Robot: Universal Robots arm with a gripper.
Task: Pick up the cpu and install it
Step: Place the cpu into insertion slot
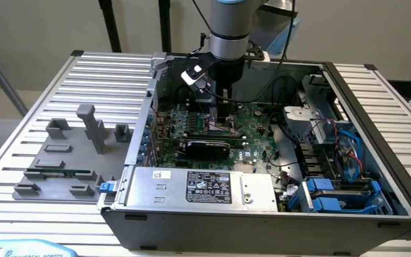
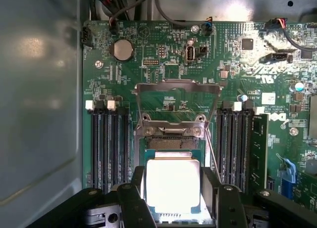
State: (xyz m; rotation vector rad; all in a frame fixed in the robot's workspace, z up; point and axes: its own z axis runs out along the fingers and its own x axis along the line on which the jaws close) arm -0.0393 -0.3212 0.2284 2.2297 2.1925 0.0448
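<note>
The black two-fingered tool [image 2: 172, 192] is closed on the small, flat, square cpu with a silvery metal top [image 2: 173, 181], one finger at each side edge. The chip sits at the open socket [image 2: 168, 144] of the green motherboard [image 2: 163, 55], below the raised grey metal retention frame [image 2: 176, 87]. This looks like the installing step. Seating calls for the chip to be level and square to the socket. The dark open computer case [image 1: 263, 225] lies on a ribbed aluminium desk [image 1: 98, 80], before a plain beige wall [image 1: 48, 27].
</note>
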